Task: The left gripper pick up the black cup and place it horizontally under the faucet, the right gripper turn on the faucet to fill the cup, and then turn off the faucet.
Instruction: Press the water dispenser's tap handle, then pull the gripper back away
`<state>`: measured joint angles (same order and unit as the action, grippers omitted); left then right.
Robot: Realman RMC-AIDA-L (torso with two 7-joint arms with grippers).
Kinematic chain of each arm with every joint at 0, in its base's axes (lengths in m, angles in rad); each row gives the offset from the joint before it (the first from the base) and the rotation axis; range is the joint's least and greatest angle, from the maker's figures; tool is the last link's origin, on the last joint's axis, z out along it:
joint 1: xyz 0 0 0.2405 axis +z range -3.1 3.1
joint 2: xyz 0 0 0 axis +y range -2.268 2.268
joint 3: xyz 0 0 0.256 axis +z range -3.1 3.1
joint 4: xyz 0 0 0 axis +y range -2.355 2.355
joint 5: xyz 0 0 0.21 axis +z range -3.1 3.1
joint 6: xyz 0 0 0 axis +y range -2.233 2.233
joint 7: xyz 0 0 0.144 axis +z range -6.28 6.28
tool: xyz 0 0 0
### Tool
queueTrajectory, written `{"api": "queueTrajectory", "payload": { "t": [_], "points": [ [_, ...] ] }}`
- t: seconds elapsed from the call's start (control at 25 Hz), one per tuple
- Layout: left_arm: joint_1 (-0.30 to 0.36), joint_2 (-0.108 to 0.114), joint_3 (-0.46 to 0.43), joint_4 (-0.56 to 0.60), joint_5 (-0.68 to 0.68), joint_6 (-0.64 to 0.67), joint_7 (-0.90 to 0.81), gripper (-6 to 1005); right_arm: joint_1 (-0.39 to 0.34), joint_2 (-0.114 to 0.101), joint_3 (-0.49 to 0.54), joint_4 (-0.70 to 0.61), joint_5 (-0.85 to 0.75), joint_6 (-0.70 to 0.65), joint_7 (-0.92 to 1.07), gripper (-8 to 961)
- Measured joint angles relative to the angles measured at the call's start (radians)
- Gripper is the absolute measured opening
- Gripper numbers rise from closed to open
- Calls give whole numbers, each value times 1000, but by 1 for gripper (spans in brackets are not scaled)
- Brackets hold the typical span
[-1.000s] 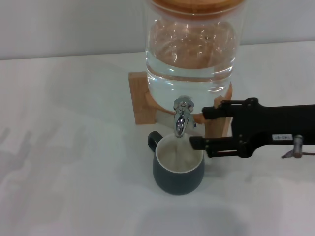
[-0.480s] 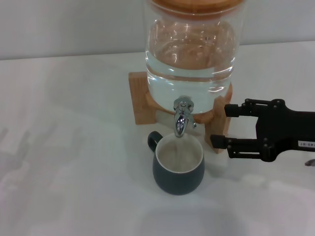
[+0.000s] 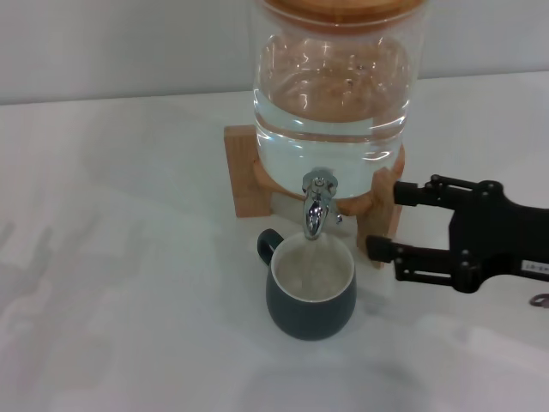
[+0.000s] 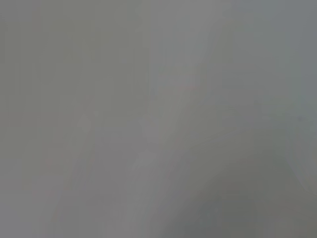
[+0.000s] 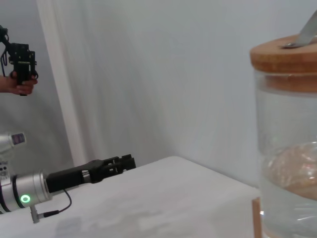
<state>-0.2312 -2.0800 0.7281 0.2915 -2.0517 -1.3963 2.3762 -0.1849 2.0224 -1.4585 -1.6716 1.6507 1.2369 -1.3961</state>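
The black cup [image 3: 310, 299] stands upright on the white table, its cream inside holding water, directly under the chrome faucet [image 3: 315, 206]. Its handle points to the back left. My right gripper [image 3: 384, 221] is open and empty, just right of the faucet and cup, touching neither, with one finger in front of the wooden stand's right leg. My left gripper [image 5: 115, 166] shows only in the right wrist view, held low over the table far off to the side, away from the cup. The left wrist view is plain grey.
The faucet belongs to a large glass jar [image 3: 330, 94] of water with a wooden lid [image 5: 285, 54], on a wooden stand [image 3: 247, 172]. The white table [image 3: 129, 257] spreads to the left and front. A person's hand holding a device [image 5: 20, 69] is in the background.
My right gripper has drawn back to the right, away from the faucet and the cup's rim, and stays open. The cup has not moved.
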Motion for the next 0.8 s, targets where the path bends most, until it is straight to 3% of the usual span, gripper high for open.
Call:
{"api": "queueTrajectory", "payload": {
  "t": [0.8],
  "points": [
    [6, 5, -1, 9, 5, -7, 0, 591, -5, -6, -226, -41, -106, -283, 96, 766]
  ]
}}
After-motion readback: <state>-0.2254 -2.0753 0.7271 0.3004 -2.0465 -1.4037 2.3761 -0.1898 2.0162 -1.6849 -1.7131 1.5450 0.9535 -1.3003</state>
